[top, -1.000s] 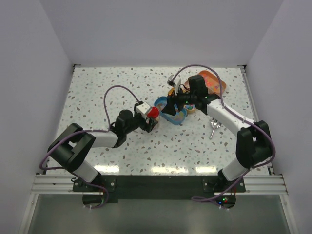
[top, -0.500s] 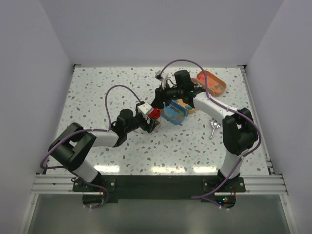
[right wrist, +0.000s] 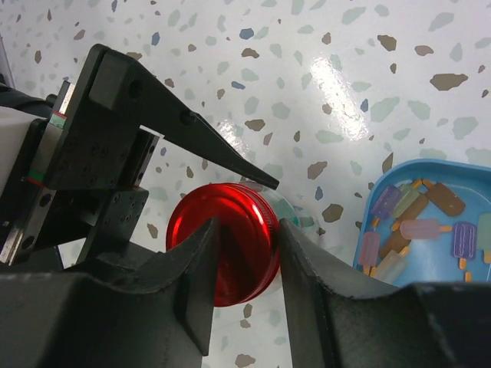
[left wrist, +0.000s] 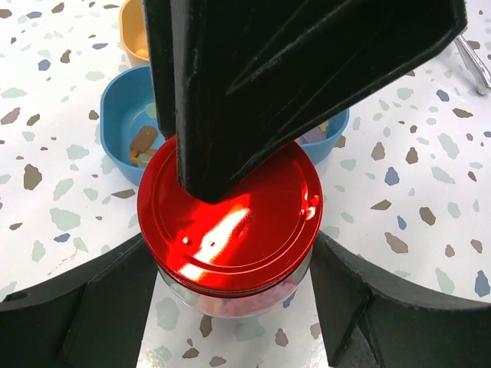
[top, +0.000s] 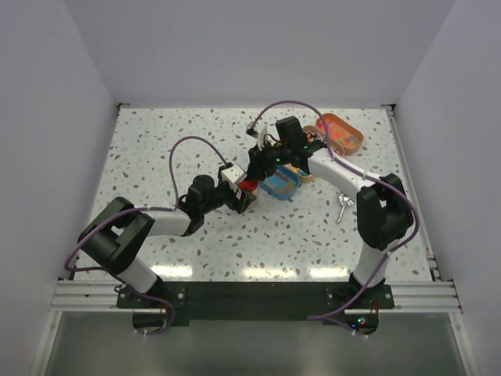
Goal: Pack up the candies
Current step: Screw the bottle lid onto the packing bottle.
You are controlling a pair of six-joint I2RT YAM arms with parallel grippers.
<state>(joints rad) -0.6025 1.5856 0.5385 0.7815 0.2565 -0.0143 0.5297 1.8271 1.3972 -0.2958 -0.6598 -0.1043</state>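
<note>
Gripping the jar (left wrist: 230, 295), left pincer (top: 244, 194) sits under part-open right pincer (right wrist: 249, 230).

No legible text, label, brand, number or sign shows on anything in these views.

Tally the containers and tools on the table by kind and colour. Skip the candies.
Blue tin: 1
Orange tins: 3
Red-lidded jar: 1
Metal scoop: 1
Total: 6
</note>
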